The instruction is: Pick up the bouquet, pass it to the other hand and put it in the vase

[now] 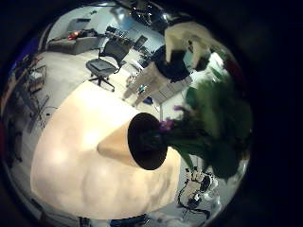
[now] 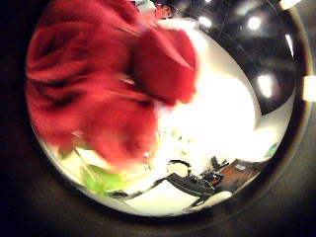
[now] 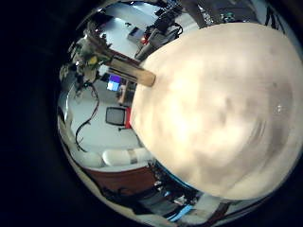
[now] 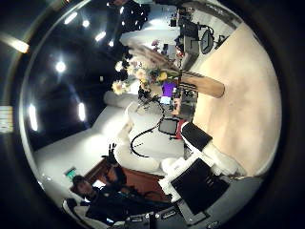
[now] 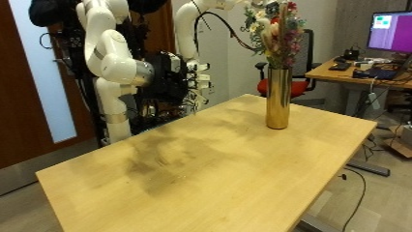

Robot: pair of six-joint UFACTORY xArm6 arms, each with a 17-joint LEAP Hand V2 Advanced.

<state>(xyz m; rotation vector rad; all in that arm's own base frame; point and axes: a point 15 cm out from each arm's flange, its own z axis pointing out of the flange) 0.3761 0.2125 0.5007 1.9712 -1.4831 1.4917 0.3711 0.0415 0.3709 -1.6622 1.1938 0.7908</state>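
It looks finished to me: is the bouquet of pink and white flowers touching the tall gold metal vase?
Touching. The outside view shows the bouquet's stems running down into the vase's mouth.

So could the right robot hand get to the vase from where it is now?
Probably yes. The right robot hand hangs beside the table, the vase stands on it, and the tabletop between them looks bare.

No text, label, number or sign is showing clearly enough to be read in any of the views.
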